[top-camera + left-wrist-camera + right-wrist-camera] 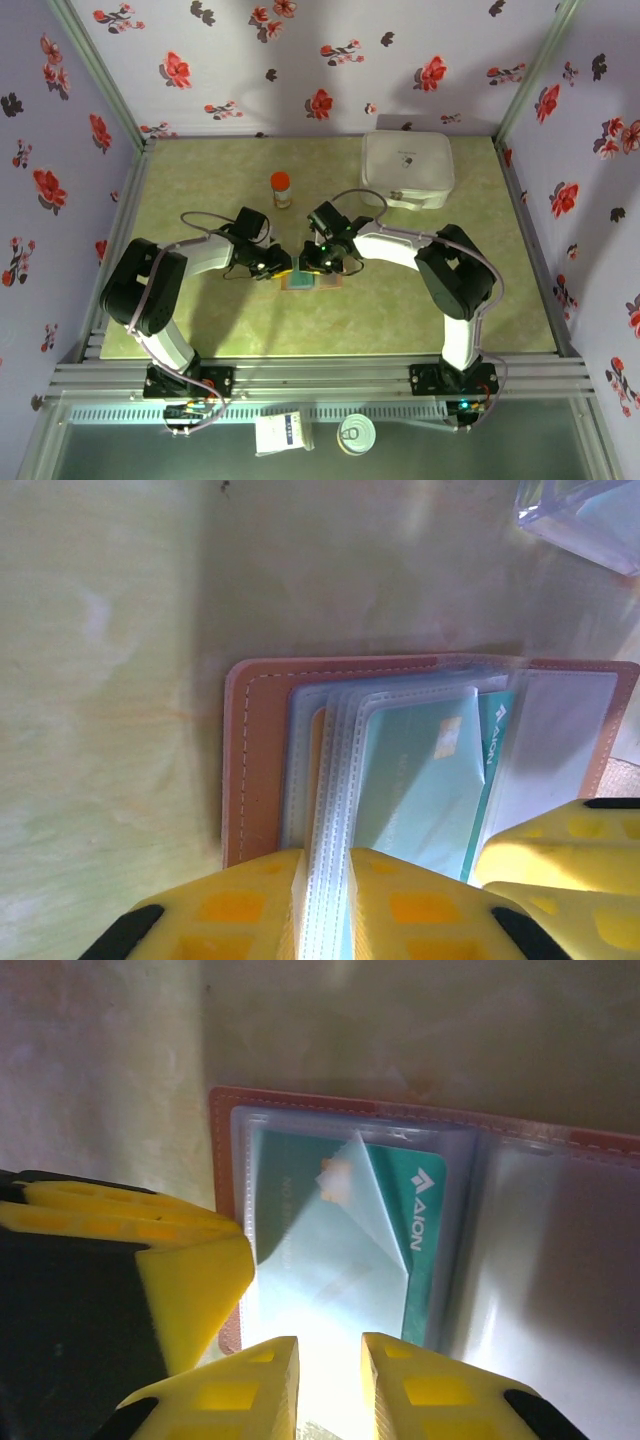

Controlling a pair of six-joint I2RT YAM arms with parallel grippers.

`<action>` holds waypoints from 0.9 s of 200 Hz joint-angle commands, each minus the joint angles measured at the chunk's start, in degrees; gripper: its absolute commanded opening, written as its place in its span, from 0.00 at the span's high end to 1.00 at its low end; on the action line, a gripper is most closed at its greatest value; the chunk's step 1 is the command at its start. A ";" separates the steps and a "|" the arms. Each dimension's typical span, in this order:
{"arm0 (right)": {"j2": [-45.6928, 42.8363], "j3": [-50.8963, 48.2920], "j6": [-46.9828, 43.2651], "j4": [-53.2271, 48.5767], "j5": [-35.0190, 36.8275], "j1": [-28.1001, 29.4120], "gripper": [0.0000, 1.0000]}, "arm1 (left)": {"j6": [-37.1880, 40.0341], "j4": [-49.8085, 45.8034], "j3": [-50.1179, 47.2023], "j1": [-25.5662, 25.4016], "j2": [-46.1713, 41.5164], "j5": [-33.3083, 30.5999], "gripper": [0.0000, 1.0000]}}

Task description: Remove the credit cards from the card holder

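Looking through the left wrist camera, I see the left gripper [322,865] pinched shut on the stack of clear sleeves [325,780], with a yellow pad pressed against it from either side. The right gripper [330,1345] has its jaws narrow, leaving a slim gap at the edge of the sleeve that covers the card [405,1195]. Glare fills that gap, so I cannot tell whether they grip anything. In the right wrist view a left finger sits just beside the right gripper, over a corner of the holder [258,760].

The only writing I can read is "AION", white letters under a small triangular logo on the dark teal end of the card. It runs sideways in both wrist views. Fainter print on the card's paler face is too blurred to read.

From above, the holder lies open and flat near the middle of the table [200,320], a little toward the near edge, between the two grippers. Its long axis runs left to right, parallel to that edge, with the brown cover down and the sleeves up. The card's AION end points toward the spine.
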 commanded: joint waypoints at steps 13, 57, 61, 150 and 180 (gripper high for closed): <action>1.44 -2.02 -1.28 0.55 1.16 -0.78 0.77 | 1.56 -2.41 -0.05 0.27 1.75 -1.96 0.82; 0.17 -3.65 -1.76 0.34 1.86 -2.07 0.76 | 2.44 -3.95 1.14 0.29 2.02 -2.83 0.83; 0.01 -3.85 -1.76 0.49 1.78 -2.18 0.76 | 2.41 -4.00 1.18 0.37 2.12 -2.93 0.83; -4.98 -7.92 0.53 9.66 -7.16 -4.17 0.73 | 2.22 -8.20 5.08 0.30 -3.25 -3.07 0.84; -4.92 -7.95 -0.13 8.42 -6.01 -5.16 0.73 | 2.01 -8.31 6.27 -1.40 -2.18 -2.91 0.82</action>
